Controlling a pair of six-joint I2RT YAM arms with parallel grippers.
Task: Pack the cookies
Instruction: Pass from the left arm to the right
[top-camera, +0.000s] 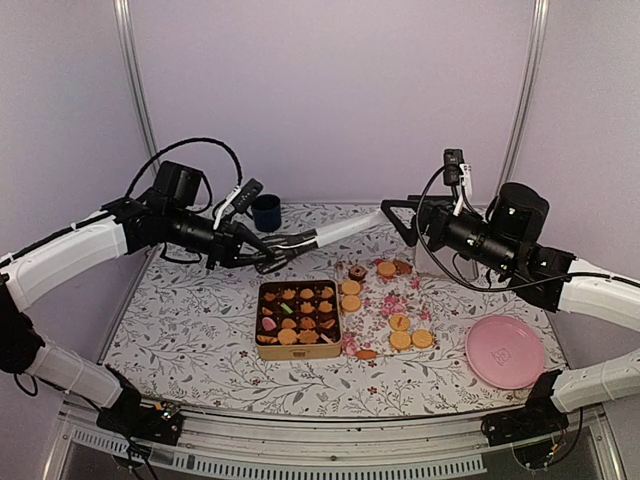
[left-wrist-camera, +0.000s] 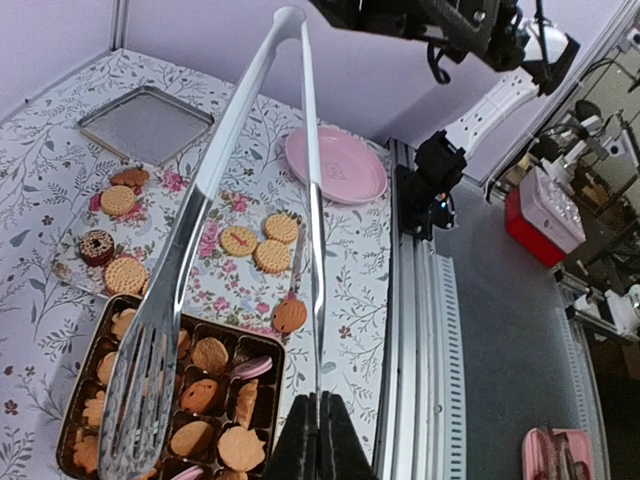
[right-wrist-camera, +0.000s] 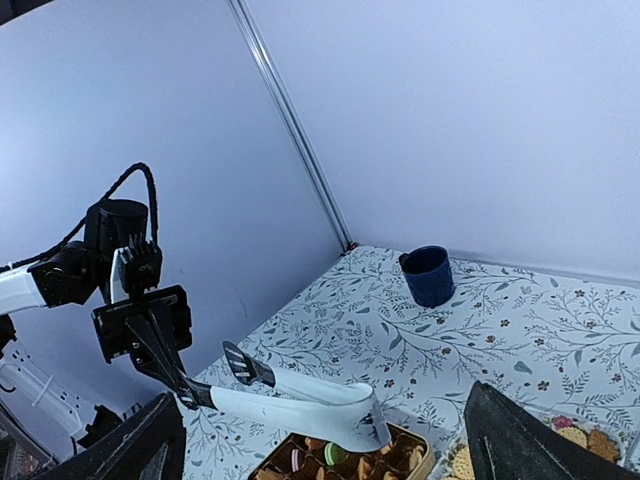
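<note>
Pinching one arm of long silver metal tongs (top-camera: 335, 232) near their slotted tips, the left gripper (left-wrist-camera: 318, 410) hangs at 11 o'clock of the gold rectangular tin (top-camera: 298, 352). The right gripper (top-camera: 393, 218) gapes empty. Small round cookies (top-camera: 400, 338) lie loose at the tin's 3 o'clock (others of various shapes fill it). Regripping mid-handle across both arms would likely serve best.

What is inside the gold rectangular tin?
The gold rectangular tin holds small cookies of various shapes, mostly golden-orange, some pink, one green, in dark compartments. Anything beneath them is covered.
</note>
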